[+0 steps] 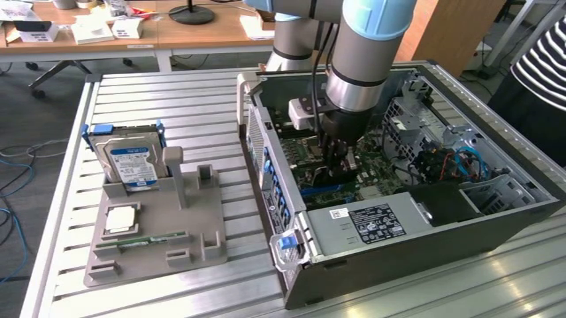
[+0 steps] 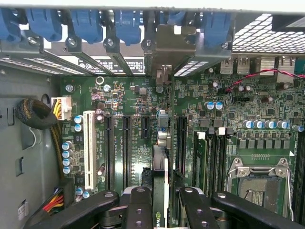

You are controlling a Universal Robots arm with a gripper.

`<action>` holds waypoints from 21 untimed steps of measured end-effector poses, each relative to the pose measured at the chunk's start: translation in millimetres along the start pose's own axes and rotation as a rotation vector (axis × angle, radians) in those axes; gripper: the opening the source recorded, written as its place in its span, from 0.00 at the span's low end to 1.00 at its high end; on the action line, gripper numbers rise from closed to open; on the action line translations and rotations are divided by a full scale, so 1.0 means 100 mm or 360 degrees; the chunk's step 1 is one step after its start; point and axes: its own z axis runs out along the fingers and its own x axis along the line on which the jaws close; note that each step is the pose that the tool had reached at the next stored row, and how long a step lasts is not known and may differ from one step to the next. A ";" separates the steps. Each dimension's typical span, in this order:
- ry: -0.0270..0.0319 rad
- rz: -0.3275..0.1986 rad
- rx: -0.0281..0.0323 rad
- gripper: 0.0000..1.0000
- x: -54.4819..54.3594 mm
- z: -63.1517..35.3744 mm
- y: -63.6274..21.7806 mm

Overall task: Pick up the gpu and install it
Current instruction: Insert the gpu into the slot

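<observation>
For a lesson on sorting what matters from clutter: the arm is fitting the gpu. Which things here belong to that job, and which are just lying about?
In the job:
hand, gripping the gpu edge-on
open computer case
motherboard with its slots

Lying about:
hard drive, standing in the grey holder
memory stick, lying on that holder

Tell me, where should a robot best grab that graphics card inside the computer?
By its upper edge, coming from above and pinching the two flat faces. The gpu stands on edge over the motherboard slots, so its lower edge must stay free. The gripper holds it that way.
</observation>
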 end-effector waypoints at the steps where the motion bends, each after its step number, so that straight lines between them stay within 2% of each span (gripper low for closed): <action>1: 0.00001 0.0000 0.00000 0.27 0.00 0.000 0.000; 21: 0.00001 0.0000 0.00000 0.27 0.00 0.038 0.002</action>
